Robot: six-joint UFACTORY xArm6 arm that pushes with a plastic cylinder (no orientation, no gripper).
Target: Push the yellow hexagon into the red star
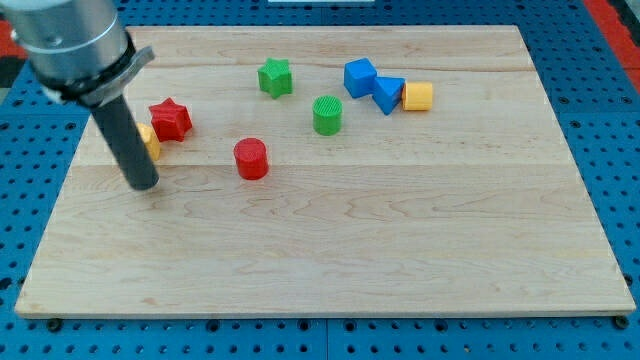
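The red star lies at the view's upper left of the wooden board. The yellow hexagon sits just below-left of it, touching or nearly touching it, and is mostly hidden behind my dark rod. My tip rests on the board just below the yellow hexagon, at the view's left.
A red cylinder lies right of the tip. A green star, a green cylinder, a blue cube, a blue triangle and a yellow cube lie along the view's top.
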